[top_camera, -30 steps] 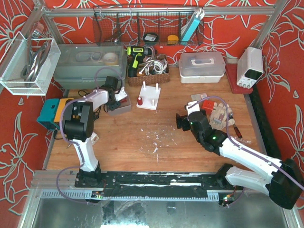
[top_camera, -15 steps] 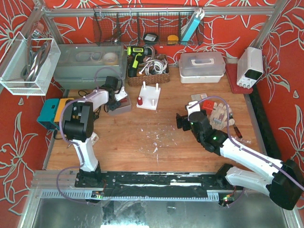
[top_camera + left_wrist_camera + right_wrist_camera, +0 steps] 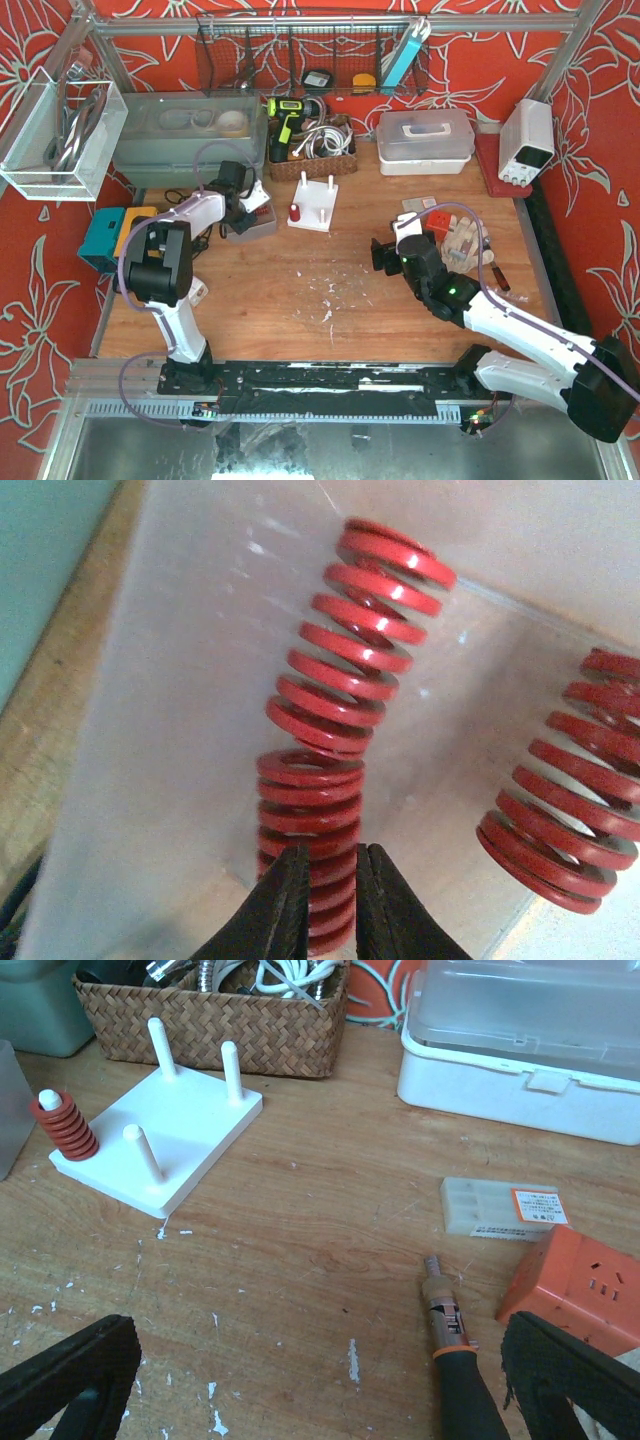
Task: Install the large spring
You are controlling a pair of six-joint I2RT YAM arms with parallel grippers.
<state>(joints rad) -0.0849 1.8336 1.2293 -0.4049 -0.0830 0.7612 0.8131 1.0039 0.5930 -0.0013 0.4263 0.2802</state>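
Note:
In the left wrist view three red springs lie in a clear plastic bin (image 3: 170, 730): a short one nearest me (image 3: 310, 810), a larger one leaning behind it (image 3: 360, 640) and another at the right (image 3: 575, 780). My left gripper (image 3: 333, 880) is inside the bin, with its jaws almost together just over the nearest spring. I cannot tell if they touch it. The white peg board (image 3: 160, 1135) carries one red spring (image 3: 66, 1125) on a corner peg; the other pegs are bare. My right gripper (image 3: 385, 255) hangs wide open and empty over the table.
The bin (image 3: 250, 218) stands left of the peg board (image 3: 314, 205). A wicker basket (image 3: 210, 1010), a white lidded box (image 3: 530, 1050), a small clear case (image 3: 505, 1207), an orange socket block (image 3: 580, 1285) and a screwdriver (image 3: 455, 1360) lie near my right gripper.
My left arm has shifted slightly at the bin. The right arm has not moved.

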